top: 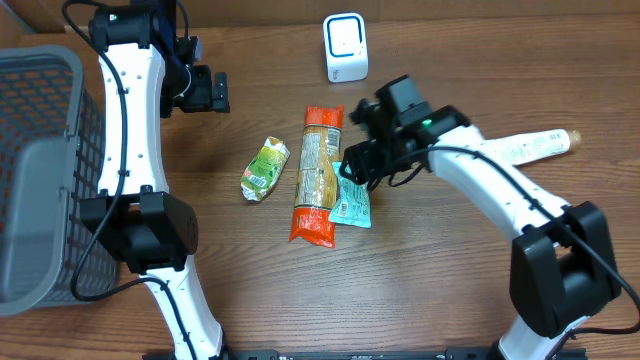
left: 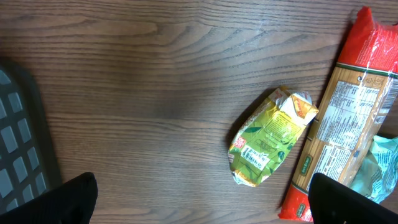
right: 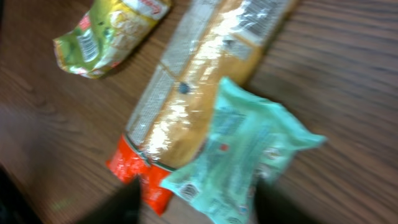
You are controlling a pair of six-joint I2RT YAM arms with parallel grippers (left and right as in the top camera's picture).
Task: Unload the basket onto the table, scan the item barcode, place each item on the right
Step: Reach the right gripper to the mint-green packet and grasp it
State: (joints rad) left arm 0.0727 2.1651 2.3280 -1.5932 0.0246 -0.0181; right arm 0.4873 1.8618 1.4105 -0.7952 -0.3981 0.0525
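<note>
A teal packet (top: 350,200) (right: 239,149) lies flat on the table, leaning against a long red and clear pasta pack (top: 318,175) (right: 199,93). My right gripper (top: 355,165) (right: 198,202) is low over the teal packet with one finger on each side of it. The jaws are half closed and a gap still shows at the left finger. The view is blurred. A white barcode scanner (top: 345,47) stands at the back. My left gripper (top: 205,92) (left: 202,205) hangs wide open and empty, above bare wood left of a green packet (top: 265,168) (left: 270,146).
A grey mesh basket (top: 40,170) (left: 18,149) fills the left side of the table. A white tube (top: 530,148) lies at the right, behind my right arm. The pasta pack (left: 348,124) and the teal packet (left: 376,162) show at the right edge of the left wrist view.
</note>
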